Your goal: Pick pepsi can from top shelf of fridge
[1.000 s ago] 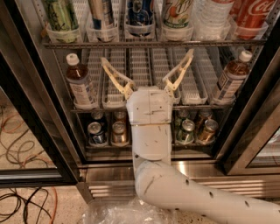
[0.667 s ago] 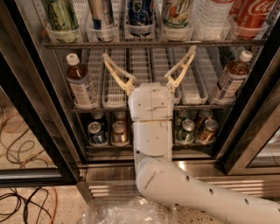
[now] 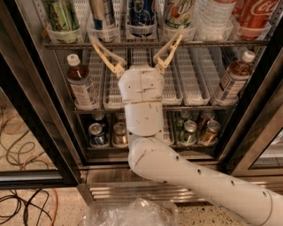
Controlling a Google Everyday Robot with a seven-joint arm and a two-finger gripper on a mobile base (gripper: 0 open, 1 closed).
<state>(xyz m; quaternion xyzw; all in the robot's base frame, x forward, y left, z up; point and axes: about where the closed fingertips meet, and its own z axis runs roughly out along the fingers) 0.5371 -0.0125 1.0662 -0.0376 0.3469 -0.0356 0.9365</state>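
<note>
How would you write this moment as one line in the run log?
phase: reaching | claw: open, tips at top shelf front edge, below pepsi can | pepsi can: on shelf, not grasped

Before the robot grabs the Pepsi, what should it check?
1. Hand open: ok, its fingers are spread wide.
2. Hand lined up with the pepsi can: ok, roughly, the can is above the gap.
3. Hand high enough: not ok, it only reaches the front edge of the top shelf.
4. Pepsi can upright: ok.
5. Room beside it: cannot tell. The slim blue can and the 7UP can stand in the next lanes.
</note>
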